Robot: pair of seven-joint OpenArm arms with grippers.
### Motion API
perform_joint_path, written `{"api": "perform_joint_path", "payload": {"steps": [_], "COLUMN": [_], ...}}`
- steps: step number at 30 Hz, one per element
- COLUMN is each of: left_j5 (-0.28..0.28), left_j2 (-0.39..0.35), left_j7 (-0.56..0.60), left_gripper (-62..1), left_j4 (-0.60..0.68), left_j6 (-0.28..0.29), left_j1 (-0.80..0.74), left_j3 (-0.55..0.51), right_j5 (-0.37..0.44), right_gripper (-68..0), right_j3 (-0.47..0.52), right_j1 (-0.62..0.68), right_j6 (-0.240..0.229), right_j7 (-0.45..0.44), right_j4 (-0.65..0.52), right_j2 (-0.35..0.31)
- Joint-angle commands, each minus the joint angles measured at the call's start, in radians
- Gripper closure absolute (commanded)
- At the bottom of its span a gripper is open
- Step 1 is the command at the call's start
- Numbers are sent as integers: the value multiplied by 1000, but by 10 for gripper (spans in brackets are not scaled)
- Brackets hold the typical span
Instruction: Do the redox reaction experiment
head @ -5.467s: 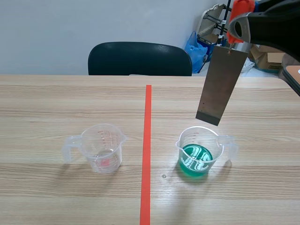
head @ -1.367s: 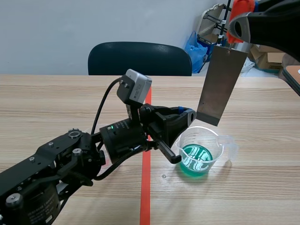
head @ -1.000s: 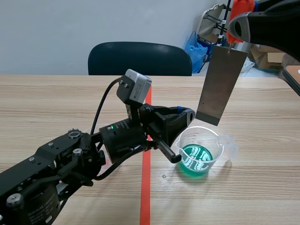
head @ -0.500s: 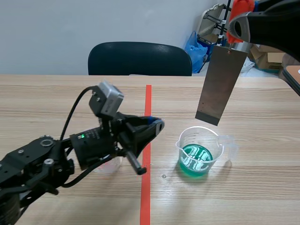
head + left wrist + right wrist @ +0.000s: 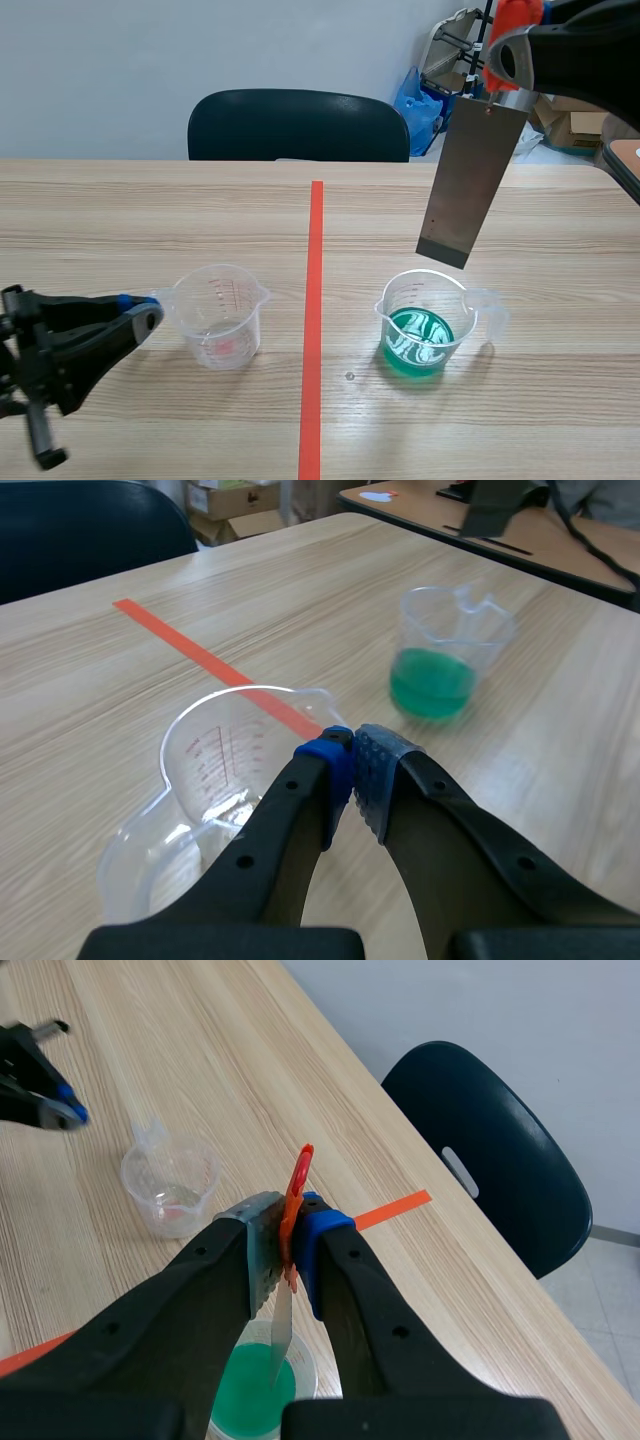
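Observation:
A clear empty measuring cup [image 5: 218,315] stands left of the tape line, and a cup holding green liquid [image 5: 422,325] stands right of it. My right gripper [image 5: 503,60] is raised at the upper right, shut on the orange-red clip of a grey metal sheet [image 5: 470,175] that hangs tilted above the green cup without touching the liquid. In the right wrist view the sheet [image 5: 281,1330] runs edge-on down from the gripper [image 5: 285,1222] over the green cup [image 5: 255,1395]. My left gripper [image 5: 140,318] is low at the left, shut on nothing, its tips beside the empty cup [image 5: 215,770].
An orange-red tape line [image 5: 314,320] runs down the middle of the wooden table. A black chair [image 5: 298,125] stands behind the far edge. A blue bag [image 5: 418,100] and cardboard boxes [image 5: 580,125] sit at the back right, beside another table's corner [image 5: 625,160].
My left arm has drawn back from beside the green cup to the low left, uncovering the empty cup. The right arm and the metal sheet have not moved.

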State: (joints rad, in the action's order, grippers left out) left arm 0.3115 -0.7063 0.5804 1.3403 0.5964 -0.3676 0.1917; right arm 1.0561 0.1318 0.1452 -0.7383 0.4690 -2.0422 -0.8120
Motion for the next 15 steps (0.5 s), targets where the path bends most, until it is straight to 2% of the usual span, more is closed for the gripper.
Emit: {"api": "perform_joint_path", "payload": {"steps": [1, 6, 10, 15], "left_j5": [10, 5, -88, -203], "left_j2": [-13, -42, -16, 66], "left_j7": [29, 113, 220, 387], "left_gripper": [-26, -26, -27, -27], "left_j4": [35, 130, 162, 167], "left_j6": [-2, -3, -20, -37], "left_j1": [-74, -351, -562, -774], "left_j3": [-48, -253, -415, -602], "right_j5": [11, 11, 11, 11], "right_gripper": [-6, -6, -6, -6], "right_j3": [6, 6, 6, 6], "right_j1": [-7, -7, -7, -7], "right_j6": [-7, -7, -7, -7], "right_j7": [-23, -23, -23, -23], "right_j4": [-12, -12, -12, -12], "right_j2": [-16, -16, -15, -15]}}
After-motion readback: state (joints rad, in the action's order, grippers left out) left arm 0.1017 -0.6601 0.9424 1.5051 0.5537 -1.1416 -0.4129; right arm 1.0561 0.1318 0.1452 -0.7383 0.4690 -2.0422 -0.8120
